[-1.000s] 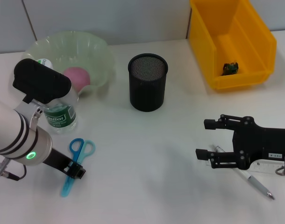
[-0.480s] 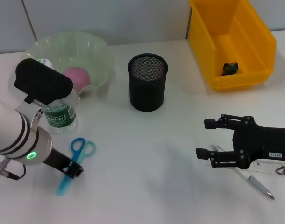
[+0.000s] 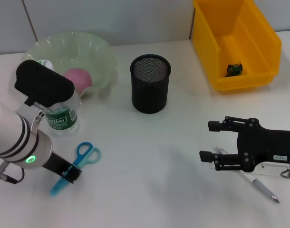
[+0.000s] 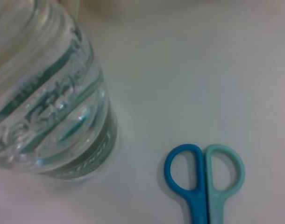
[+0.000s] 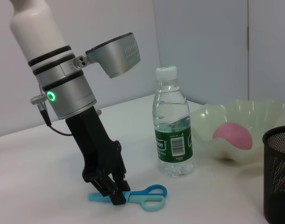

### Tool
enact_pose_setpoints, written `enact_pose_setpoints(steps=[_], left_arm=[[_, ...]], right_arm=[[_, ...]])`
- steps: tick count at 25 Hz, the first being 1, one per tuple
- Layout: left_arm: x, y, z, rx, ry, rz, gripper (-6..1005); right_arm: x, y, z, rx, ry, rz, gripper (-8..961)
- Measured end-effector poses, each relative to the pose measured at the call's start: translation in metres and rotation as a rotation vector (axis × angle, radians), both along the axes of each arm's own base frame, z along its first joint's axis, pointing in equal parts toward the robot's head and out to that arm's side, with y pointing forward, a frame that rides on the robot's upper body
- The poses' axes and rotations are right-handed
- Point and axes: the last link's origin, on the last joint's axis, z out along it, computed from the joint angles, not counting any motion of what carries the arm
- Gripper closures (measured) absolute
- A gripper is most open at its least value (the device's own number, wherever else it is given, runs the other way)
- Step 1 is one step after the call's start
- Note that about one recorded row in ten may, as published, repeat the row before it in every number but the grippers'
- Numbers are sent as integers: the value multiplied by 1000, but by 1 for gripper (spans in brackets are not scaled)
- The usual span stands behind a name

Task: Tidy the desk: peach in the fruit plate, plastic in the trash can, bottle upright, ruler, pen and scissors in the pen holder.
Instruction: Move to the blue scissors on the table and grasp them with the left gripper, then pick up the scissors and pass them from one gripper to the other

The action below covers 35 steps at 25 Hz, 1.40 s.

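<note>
The blue and teal scissors [image 3: 77, 162] lie low at the table's near left, with my left gripper [image 3: 69, 174] closing on their blades; the handles [image 4: 204, 173] point away from it. From the right wrist view the dark fingers [image 5: 115, 192] are closing on the scissors [image 5: 145, 194] close to the tabletop. The bottle [image 3: 62, 118] stands upright just behind them. A pink peach [image 3: 79, 78] rests in the pale green fruit plate [image 3: 100, 50]. My right gripper [image 3: 210, 141] is open at the right, over the clear ruler [image 3: 274, 168] and the pen [image 3: 260, 185]. The black mesh pen holder [image 3: 150, 83] stands mid-table.
The yellow trash can [image 3: 252, 28] sits at the back right with a small dark green scrap [image 3: 234, 69] inside. The bottle [image 5: 173, 128] is close beside my left arm. Bare white table lies between the scissors and the pen holder.
The scissors have swung in my left gripper: handles shifted right, blade tips left and slightly up. The gripper slid slightly to the left. The right arm has not moved.
</note>
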Motion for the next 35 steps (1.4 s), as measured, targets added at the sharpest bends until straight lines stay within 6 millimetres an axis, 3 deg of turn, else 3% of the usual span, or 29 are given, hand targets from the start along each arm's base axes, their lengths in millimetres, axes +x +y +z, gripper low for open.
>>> enact_pose_setpoints(steps=[11,13,17,18,21,22,28,35], left_arm=[[16,-4,4,-11,-6,-50,764],[30,-5,8,-4,-29,-97,764],[40,-5,11,3,-42,-128,762],[57,-7,17,11,-67,-180,762],[65,-9,20,12,-79,-207,761],[79,-12,24,17,-100,-256,761],[108,-15,28,31,-188,-376,759],[129,-4,31,104,-288,-516,756]], right_arm=[[0,0,2,6,8,-4,134],[0,0,3,7,9,-4,134],[0,0,3,7,9,-4,135],[0,0,3,7,9,-4,135],[0,0,4,8,10,-6,135],[0,0,4,7,11,-8,135],[0,1,6,13,10,-12,134],[2,0,6,15,10,-19,135]])
